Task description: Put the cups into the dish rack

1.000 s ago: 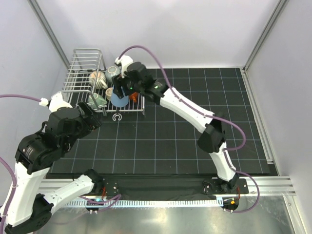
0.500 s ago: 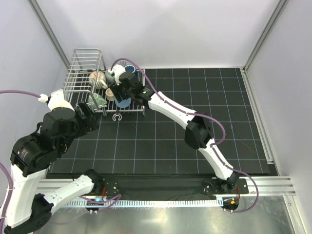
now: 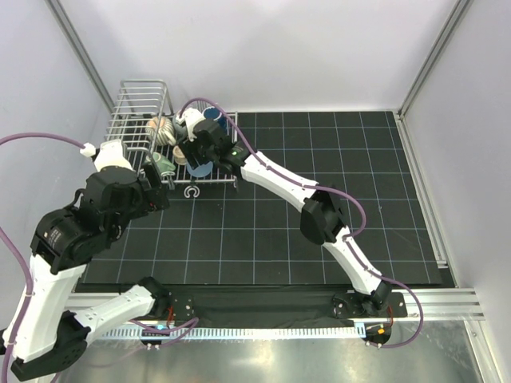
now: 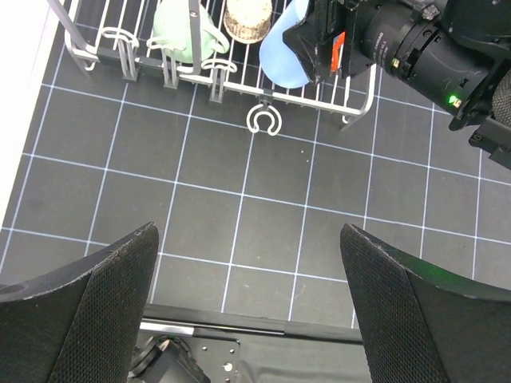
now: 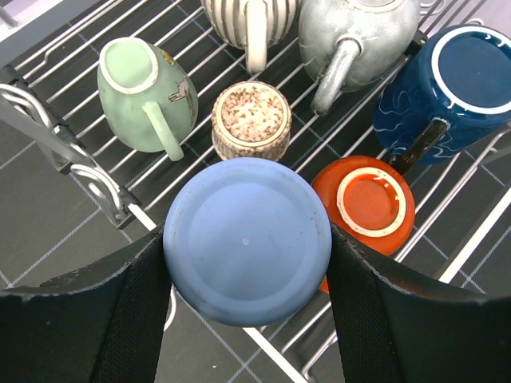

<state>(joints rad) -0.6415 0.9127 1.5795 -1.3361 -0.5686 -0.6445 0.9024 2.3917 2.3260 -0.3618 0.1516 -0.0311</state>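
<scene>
Black matting with a pale grid covers the table (image 3: pixel 319 207) on the near side of the dish rack (image 3: pixel 137 112), and I see no cup lying on it in any view. Over that mat, short of the rack's front rail, my left tool (image 4: pixel 247 239) hangs spread wide and empty.

At the rack's near edge my right tool (image 5: pixel 247 271) pinches the light blue tumbler (image 5: pixel 247 239), base up. I cannot tell whether it touches the wires yet.

Just behind it, on the rack's flat slatted part, sit the small tan cup (image 5: pixel 250 120) and the orange cup (image 5: pixel 369 203), with the pale green mug (image 5: pixel 148 92) beside the tan one. Deeper in are the ribbed cream mug (image 5: pixel 247 16), the grey mug (image 5: pixel 359 32) and the dark blue mug (image 5: pixel 451 80).

By my reckoning six are loaded and the tumbler is the last, needing only to be set down and released.

Beyond the rack stand plain pale walls with metal corner posts.
</scene>
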